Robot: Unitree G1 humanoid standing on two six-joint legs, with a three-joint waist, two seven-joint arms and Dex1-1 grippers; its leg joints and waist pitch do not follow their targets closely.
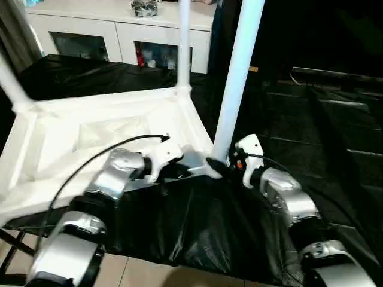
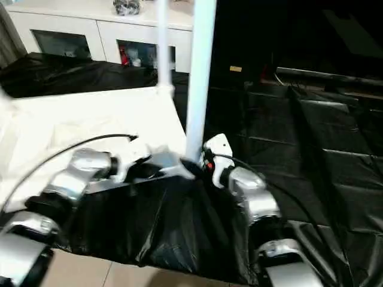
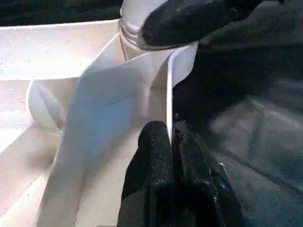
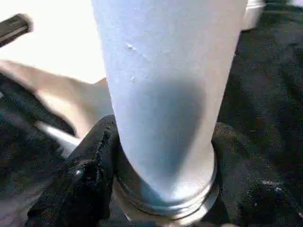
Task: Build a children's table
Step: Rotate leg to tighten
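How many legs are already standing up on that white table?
3 legs stand in corner sockets of the upside-down table top: the near leg by the right gripper, the far leg behind it, and the left-edge leg. A fourth may be out of frame.

The near leg (image 1: 238,72) runs off the top edge (cabinet (image 1: 119,33) contents blurred).

My right gripper (image 1: 222,166) is blocked at twelve o'clock by the upright leg (image 1: 238,78) between its jaws. At three o'clock, black sheeting (image 1: 323,137) lies open for passage.
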